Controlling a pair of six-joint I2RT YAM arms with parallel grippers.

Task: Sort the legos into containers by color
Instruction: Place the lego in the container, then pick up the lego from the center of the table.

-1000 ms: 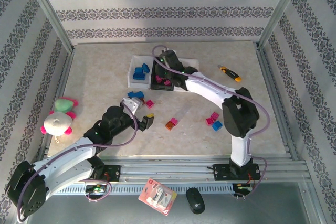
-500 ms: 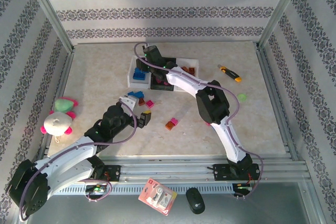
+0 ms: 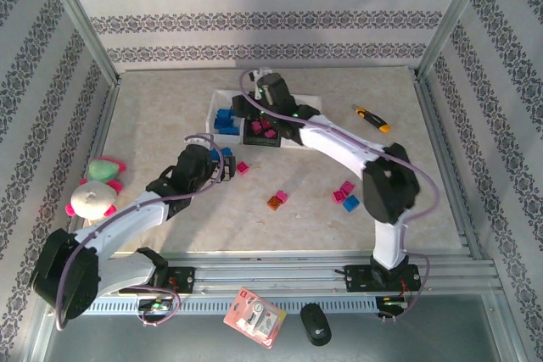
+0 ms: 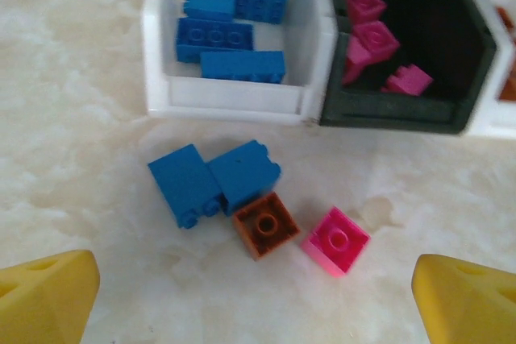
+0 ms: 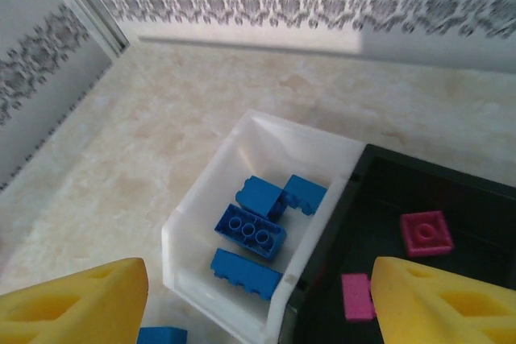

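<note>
Four loose bricks [image 4: 242,175], mid-worktop, just before the white tray [image 4: 234,101]: light, rigid, probably slick; pinch across flat sides. Left gripper [image 4: 258,300] and right gripper [image 5: 258,304] both spread, empty.

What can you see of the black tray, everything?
The black tray is a rectangular plastic bin, upright on the table, middle of the row. It holds magenta bricks, four visible from the left wrist. Its walls touch the white tray of blue bricks on one side and another white tray on the other.
</note>
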